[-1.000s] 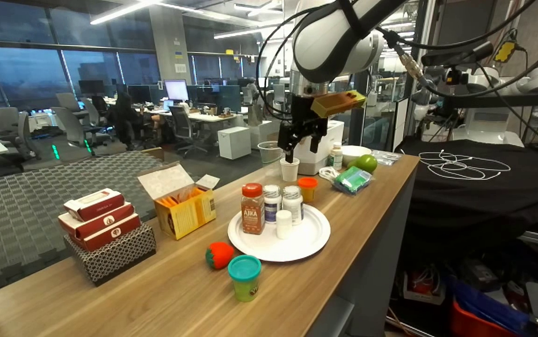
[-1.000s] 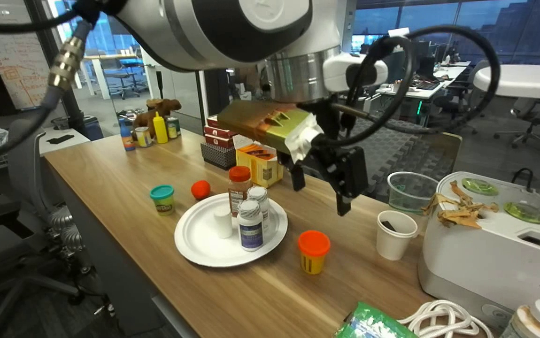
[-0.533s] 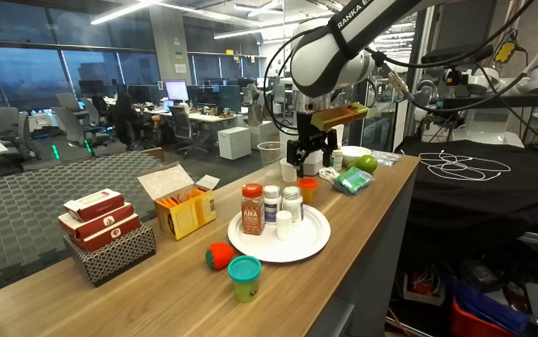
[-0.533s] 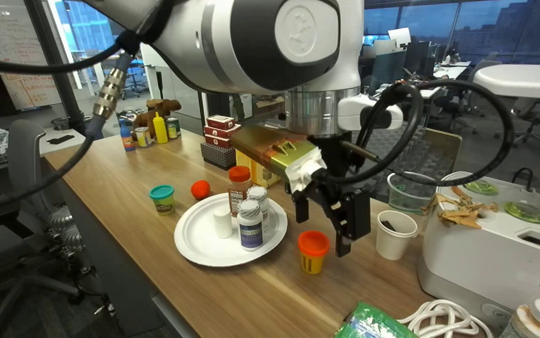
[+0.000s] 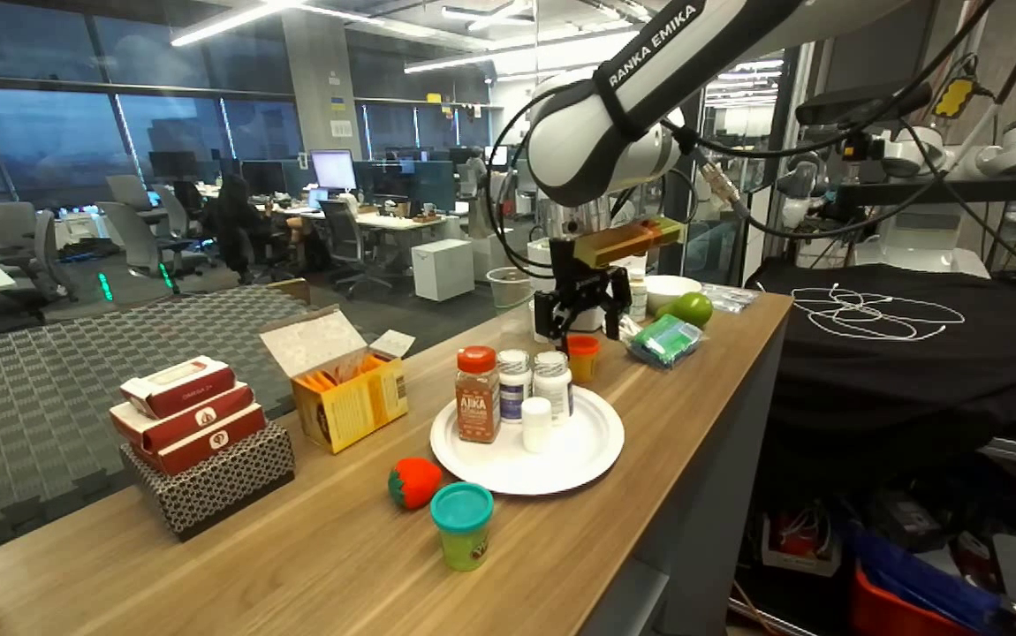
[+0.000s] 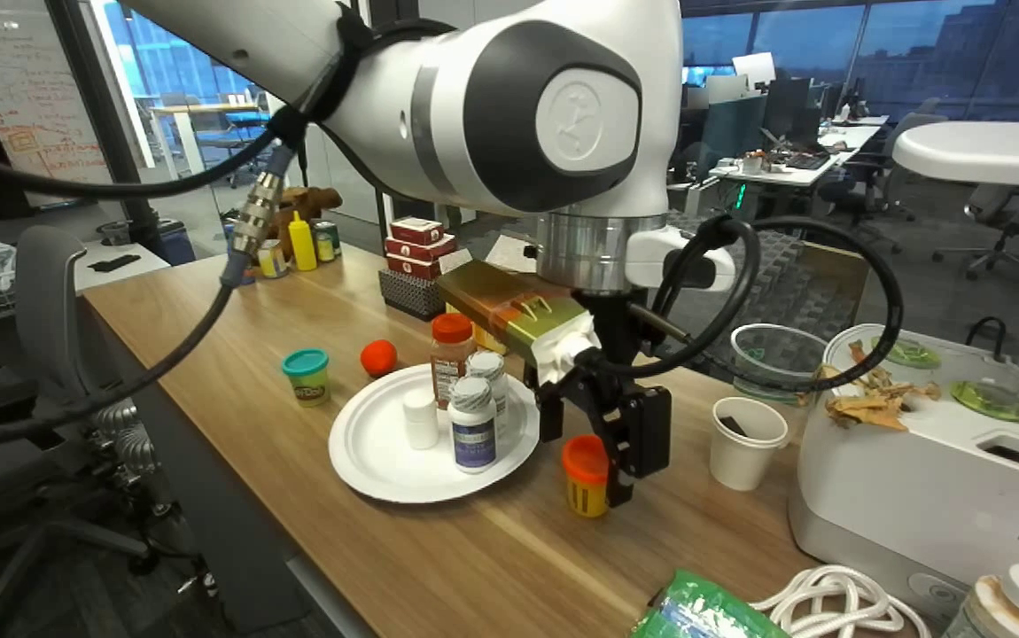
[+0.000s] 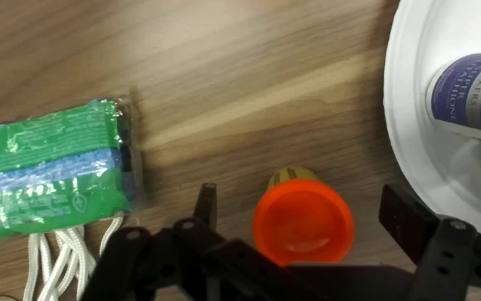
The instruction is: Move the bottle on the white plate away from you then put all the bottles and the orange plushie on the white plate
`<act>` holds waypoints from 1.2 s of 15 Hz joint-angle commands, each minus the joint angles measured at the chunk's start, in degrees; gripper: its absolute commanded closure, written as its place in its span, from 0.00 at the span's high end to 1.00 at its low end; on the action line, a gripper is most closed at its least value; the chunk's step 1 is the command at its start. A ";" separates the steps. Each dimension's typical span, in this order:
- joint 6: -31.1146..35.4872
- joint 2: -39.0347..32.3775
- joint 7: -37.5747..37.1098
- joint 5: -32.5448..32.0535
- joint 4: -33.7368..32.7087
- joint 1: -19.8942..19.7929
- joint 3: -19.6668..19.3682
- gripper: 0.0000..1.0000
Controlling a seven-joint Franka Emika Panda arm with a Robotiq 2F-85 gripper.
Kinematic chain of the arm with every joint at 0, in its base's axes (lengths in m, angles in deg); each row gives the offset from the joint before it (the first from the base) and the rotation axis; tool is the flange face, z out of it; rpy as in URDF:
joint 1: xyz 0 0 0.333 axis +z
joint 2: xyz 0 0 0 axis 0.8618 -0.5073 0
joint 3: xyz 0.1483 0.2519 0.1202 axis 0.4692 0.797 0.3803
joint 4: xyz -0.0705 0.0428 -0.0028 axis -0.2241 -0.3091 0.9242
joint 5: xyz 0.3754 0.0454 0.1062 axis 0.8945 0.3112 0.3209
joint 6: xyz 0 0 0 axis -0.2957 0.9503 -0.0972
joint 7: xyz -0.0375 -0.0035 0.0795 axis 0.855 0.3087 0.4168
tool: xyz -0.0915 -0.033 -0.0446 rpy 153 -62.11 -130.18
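The black two-finger gripper [image 7: 305,211] has its jaws spread wide; in the wrist view an orange-lidded yellow plastic tub [image 7: 303,223] shows between them, gaps flanking its lid. At upper right, on the round white plate [image 7: 403,79], a white purple-labelled bottle [image 7: 462,92] reads "JOCKERS SUPER" and "TATHIONE". In an exterior view the plate, near centre, also bears a red-capped amber bottle [image 5: 478,408] printed "AJIKA", a second white bottle [image 5: 514,389] and a small plain white bottle [image 5: 536,426]. An orange-red rounded plushie [image 5: 418,482] lies just off its lower-left rim, near a teal-lidded green tub [image 5: 462,530]. In an exterior view, a white appliance [image 6: 926,496] at right reads "FEED".
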 commanded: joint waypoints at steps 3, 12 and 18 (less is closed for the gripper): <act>-2.00 -2.64 -0.32 1.18 -4.93 -0.45 0.26 0.66; -1.30 0.05 -0.78 0.55 -3.70 0.36 0.15 0.28; -0.76 6.94 -1.79 -2.15 1.59 4.17 0.22 0.28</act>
